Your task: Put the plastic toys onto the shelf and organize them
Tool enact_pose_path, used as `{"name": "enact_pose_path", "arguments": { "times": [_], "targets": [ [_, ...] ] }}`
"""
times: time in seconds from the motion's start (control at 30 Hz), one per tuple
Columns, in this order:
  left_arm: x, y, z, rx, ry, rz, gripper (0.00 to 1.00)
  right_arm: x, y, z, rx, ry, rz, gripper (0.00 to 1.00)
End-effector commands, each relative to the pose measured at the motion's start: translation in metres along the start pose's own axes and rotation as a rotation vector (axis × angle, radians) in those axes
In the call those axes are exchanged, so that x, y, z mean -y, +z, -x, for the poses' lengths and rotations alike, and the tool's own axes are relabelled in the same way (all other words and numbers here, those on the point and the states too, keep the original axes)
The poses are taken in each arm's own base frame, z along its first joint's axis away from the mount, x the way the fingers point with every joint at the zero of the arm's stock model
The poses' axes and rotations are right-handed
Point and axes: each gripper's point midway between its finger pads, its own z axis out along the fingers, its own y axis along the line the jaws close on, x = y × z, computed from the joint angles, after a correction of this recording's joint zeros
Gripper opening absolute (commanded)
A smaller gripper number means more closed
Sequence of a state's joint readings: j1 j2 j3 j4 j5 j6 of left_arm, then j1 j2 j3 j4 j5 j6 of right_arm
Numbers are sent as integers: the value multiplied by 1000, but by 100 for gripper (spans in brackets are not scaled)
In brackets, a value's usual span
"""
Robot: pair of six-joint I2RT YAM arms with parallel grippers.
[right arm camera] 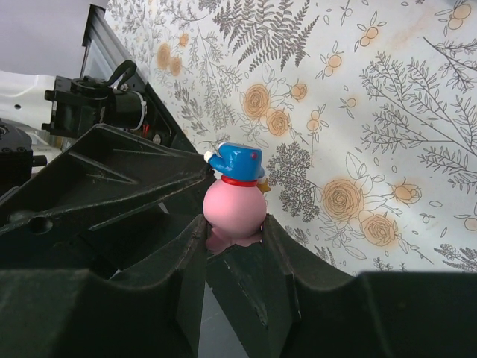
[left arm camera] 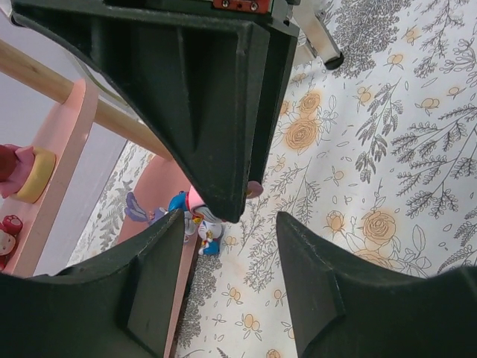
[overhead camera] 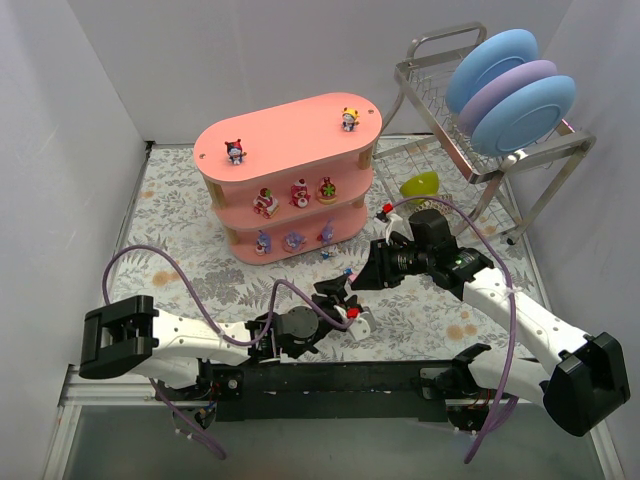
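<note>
- My right tool (right arm camera: pixel 235 246) was clamped on a pink-bodied toy (right arm camera: pixel 234 201) with a blue hat. The round body was pinched between the two fingertips and held on its side above the flowered surface (right arm camera: pixel 387 112).
- Seen from above, that tool reached in from the right edge to the middle of the surface, nearer the near edge than the far one.
- My left tool (left arm camera: pixel 231 242) stood wide, with nothing between its fingers (left arm camera: pixel 149 291). It pointed at the tip of the right tool, which hung close in front of it.
- The shelf (overhead camera: pixel 288 150) stood toward the far edge, a little left of centre, with its three pink boards stacked on pale posts.
- On the top board, a red-hatted toy (overhead camera: pixel 236 151) stood at the left end and a yellow-hatted toy (overhead camera: pixel 349 119) at the right end, well apart.
- The middle board carried three red-and-pink toys (overhead camera: pixel 299 193) in a row.
- The bottom board carried three blue and purple toys (overhead camera: pixel 293 240), also in a row.
- A blue and white toy was on the surface just beside the edge of the bottom board, partly hidden behind the right tool.
- A wire dish rack (overhead camera: pixel 440 100) with blue and purple plates (overhead camera: pixel 515 95) filled the far right corner.
- A green bowl (overhead camera: pixel 420 183) lay between the rack and the shelf.
</note>
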State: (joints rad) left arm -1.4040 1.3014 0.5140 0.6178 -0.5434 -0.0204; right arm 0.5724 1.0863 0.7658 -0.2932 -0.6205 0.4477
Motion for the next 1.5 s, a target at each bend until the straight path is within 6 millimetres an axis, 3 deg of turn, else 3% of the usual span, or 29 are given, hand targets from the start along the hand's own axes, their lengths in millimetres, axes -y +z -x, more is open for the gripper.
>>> {"name": "enact_pose_path", "arguments": {
  "times": [0.0,0.53,0.9,1.23,1.47],
  "targets": [
    [-6,1,4,11,40,28,52,-21,-9,11,23,-25,52,1],
    [-23,5,16,38,129,104,55,-26,-9,7,7,-5,79,1],
    [-33,-13,51,134,28,78,56,-23,-8,8,5,15,59,1],
    [-15,-7,37,84,90,11,61,-29,-11,12,2,9,70,1],
    [-15,-1,30,47,198,22,61,-31,-13,11,1,6,76,1]
  ]
}}
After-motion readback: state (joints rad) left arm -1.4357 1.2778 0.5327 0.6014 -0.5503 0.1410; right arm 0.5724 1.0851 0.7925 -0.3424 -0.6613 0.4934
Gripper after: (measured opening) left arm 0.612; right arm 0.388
